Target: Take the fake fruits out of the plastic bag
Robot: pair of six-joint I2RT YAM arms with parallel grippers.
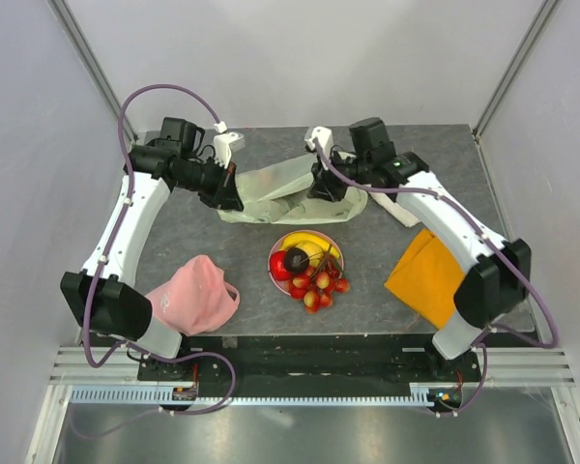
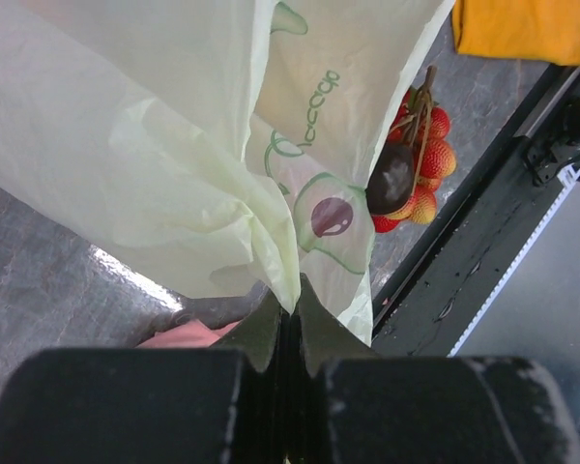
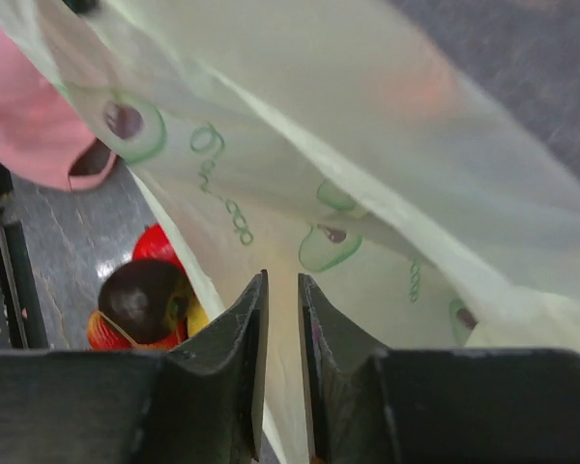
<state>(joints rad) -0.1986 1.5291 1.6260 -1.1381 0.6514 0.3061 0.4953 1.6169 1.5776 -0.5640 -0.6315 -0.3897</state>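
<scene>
The pale yellow-green plastic bag [image 1: 280,193] is held up above the back middle of the table, stretched between my two grippers. My left gripper [image 1: 230,198] is shut on a gathered fold of the bag [image 2: 155,145], the film pinched at the fingertips of the gripper [image 2: 292,295]. My right gripper [image 1: 324,188] hangs over the bag's right end; its jaws stand a narrow gap apart, and the bag film [image 3: 367,145] shows through the gap of the gripper [image 3: 282,280]. The fake fruits [image 1: 309,261] lie heaped on the pink plate [image 1: 272,263]: banana, dark plum [image 3: 145,295], red berries [image 2: 430,159].
A pink cloth [image 1: 193,295] lies at the near left, an orange cloth [image 1: 425,275] at the near right. Part of a white cloth [image 1: 401,211] shows under the right arm. The table's front edge and black rail run just beyond the plate.
</scene>
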